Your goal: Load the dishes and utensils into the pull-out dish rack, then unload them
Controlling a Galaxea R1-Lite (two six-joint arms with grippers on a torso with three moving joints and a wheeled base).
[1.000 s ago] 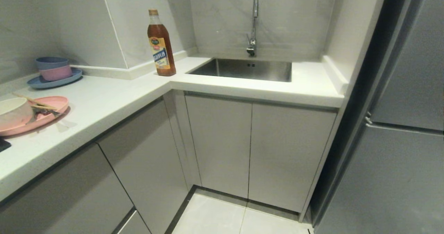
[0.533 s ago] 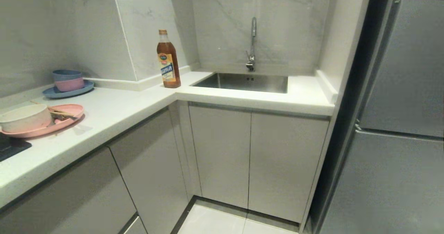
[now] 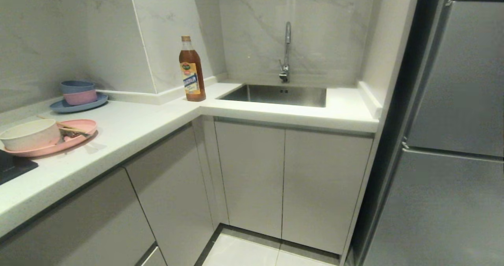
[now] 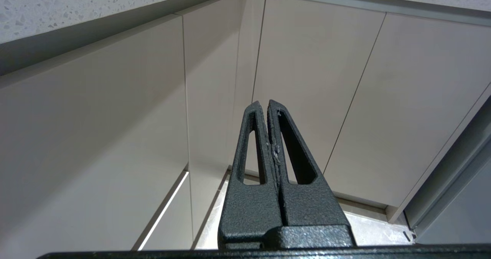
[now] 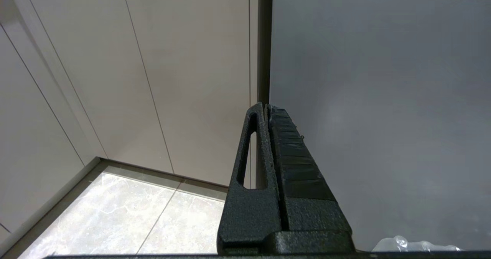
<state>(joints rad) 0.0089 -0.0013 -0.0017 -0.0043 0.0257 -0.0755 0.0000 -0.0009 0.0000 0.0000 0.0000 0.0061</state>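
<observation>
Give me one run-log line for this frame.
phase: pre-load | left gripper: shut, empty, parked low | right gripper: shut, empty, parked low | bowl, chopsticks on pink plate, counter | rack: not visible

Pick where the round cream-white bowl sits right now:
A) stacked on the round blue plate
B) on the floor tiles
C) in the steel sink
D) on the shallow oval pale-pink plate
D: the round cream-white bowl rests on the shallow oval pale-pink plate at the left end of the white countertop, with the thin light-wood chopsticks lying beside it on that plate.
</observation>
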